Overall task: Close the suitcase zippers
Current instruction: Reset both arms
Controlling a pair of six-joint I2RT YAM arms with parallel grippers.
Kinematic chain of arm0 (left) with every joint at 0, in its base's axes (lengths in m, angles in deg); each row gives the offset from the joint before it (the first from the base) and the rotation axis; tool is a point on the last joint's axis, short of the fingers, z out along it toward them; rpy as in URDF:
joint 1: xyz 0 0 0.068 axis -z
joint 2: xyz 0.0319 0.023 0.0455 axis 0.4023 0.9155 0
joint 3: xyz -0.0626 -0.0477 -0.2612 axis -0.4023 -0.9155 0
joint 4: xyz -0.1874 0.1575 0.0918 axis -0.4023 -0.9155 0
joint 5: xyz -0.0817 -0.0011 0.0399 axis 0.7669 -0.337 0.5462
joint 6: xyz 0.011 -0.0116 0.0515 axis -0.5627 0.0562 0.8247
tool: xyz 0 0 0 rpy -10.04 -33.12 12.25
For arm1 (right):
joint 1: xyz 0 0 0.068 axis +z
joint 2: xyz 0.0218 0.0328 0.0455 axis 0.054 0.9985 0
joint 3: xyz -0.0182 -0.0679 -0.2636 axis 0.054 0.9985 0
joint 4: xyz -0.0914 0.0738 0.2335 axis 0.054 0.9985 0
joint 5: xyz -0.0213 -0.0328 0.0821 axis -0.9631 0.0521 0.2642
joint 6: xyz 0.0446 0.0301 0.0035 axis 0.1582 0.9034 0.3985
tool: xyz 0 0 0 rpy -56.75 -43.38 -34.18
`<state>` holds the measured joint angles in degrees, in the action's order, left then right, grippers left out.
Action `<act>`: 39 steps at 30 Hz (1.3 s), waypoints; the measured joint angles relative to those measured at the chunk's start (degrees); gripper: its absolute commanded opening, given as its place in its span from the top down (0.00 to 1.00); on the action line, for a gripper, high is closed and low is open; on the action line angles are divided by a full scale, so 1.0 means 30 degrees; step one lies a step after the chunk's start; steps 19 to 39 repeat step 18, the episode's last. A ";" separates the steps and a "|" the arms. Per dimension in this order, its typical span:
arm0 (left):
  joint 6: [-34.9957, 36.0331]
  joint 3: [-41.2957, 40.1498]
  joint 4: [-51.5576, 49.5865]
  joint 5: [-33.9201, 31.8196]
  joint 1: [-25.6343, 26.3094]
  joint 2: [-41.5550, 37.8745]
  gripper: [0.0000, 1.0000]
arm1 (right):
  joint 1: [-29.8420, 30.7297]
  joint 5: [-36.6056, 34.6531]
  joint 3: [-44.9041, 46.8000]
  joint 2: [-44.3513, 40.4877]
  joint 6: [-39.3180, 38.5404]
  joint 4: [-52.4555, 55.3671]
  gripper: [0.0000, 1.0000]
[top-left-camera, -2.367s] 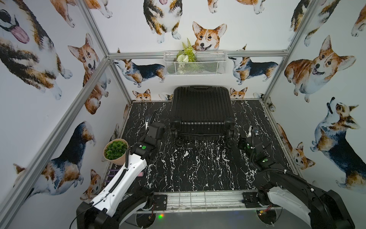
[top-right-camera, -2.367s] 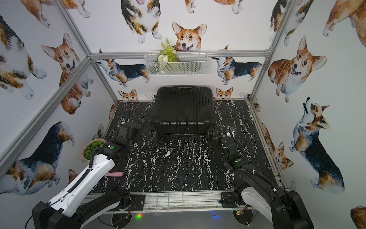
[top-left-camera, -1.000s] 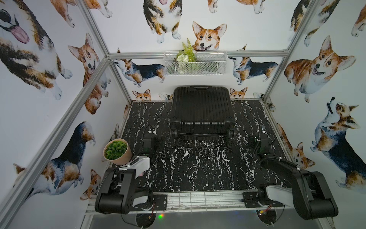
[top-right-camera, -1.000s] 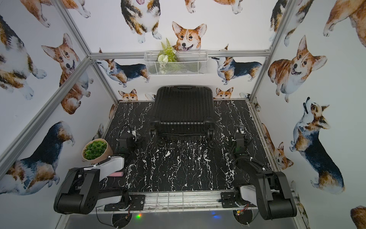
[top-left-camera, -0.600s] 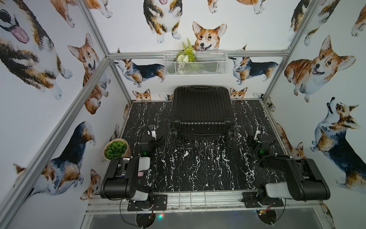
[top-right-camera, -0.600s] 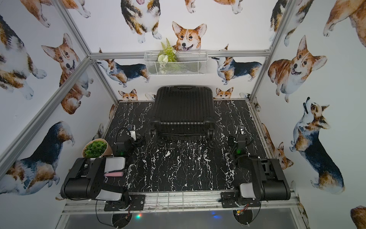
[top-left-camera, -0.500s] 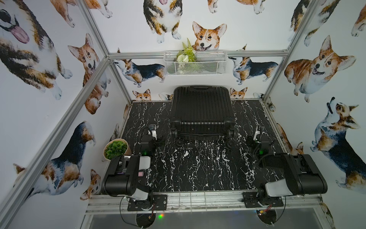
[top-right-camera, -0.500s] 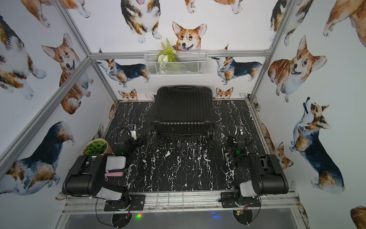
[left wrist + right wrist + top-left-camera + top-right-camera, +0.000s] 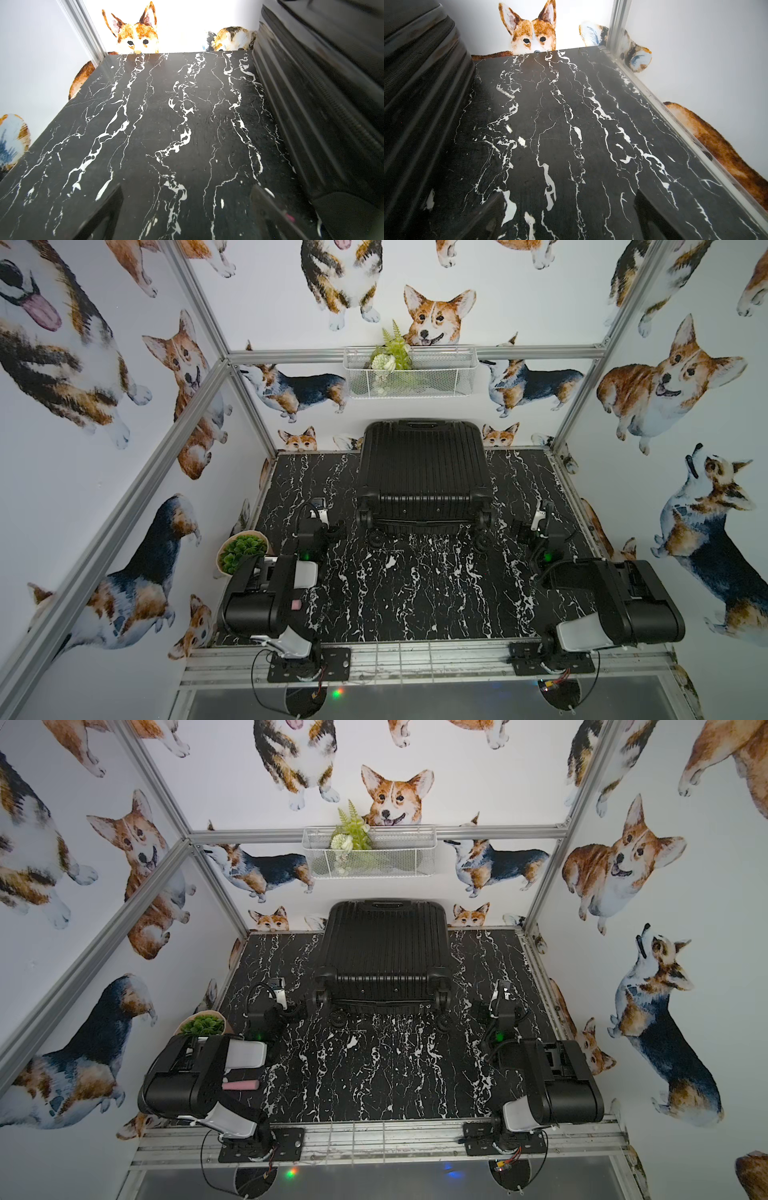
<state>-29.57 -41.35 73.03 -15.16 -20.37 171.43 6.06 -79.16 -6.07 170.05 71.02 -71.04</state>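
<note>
A: Where's the suitcase (image 9: 422, 472)?
B: Lying flat at the table's (image 9: 415, 597) back (wheels (image 9: 376, 538) facing the near edge) — left gripper (image 9: 185, 197) and right gripper (image 9: 569, 197) flank it, jaws spread wide, nothing held.

Black shell, black marble, corgi-printed walls

The suitcase (image 9: 422, 472), lying between the left gripper (image 9: 187, 189) and the right gripper (image 9: 569, 193) and slightly ahead, was rendered in plain black with a ribbed shell. The table (image 9: 415, 593) beneath both was seen as black marble veined in white. Black fingers (image 9: 106, 212) were shown on each gripper. Behind the left gripper a green plant (image 9: 243, 549) and a pink object (image 9: 240, 1085) were noted. Ahead of both grippers, white walls (image 9: 540, 315) were patterned with orange, black and white corgis (image 9: 436, 319), and green leaves were held in a white wire basket (image 9: 440, 379).
</note>
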 measured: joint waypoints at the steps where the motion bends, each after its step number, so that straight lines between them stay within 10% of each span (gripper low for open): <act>1: 0.0007 0.0029 -0.0058 0.0029 0.0000 0.0000 0.00 | 0.0000 0.0000 0.0000 0.0000 0.0000 0.0000 0.00; 39: 0.0095 0.0160 -0.0204 0.0590 -0.0022 0.0022 0.00 | 0.0000 0.0000 0.0000 0.0000 0.0000 0.0000 0.00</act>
